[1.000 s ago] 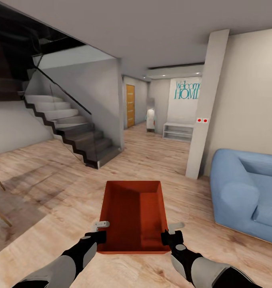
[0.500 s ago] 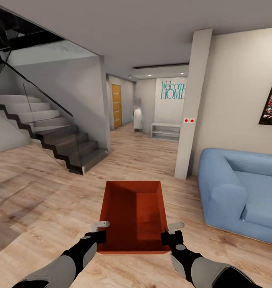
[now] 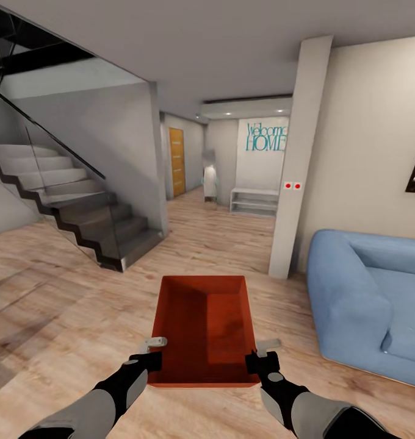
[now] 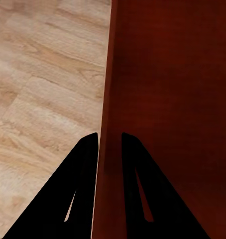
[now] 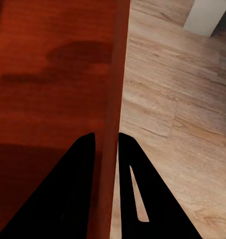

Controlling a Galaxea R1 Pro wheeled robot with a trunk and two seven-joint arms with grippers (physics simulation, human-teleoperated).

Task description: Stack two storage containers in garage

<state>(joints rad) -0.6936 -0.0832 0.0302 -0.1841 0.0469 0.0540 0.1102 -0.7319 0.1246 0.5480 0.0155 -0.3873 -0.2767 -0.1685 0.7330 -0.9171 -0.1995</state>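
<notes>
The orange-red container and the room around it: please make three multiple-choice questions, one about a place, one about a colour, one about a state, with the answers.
1. Where is the blue sofa in the head view?
A. right of the container
B. left of the container
C. under the stairs

2. What colour are the "Welcome HOME" letters on the far wall?
A. red
B. teal
C. black

3. How is the storage container held?
A. by the left gripper alone
B. it lies on the floor, untouched
C. by both grippers, one on each side wall

Answers:
1. A: the sofa stands at the right, the stairs at the left.
2. B: the letters show teal on a pale wall.
3. C: the left gripper and the right gripper each have one finger either side of a wall.
</notes>
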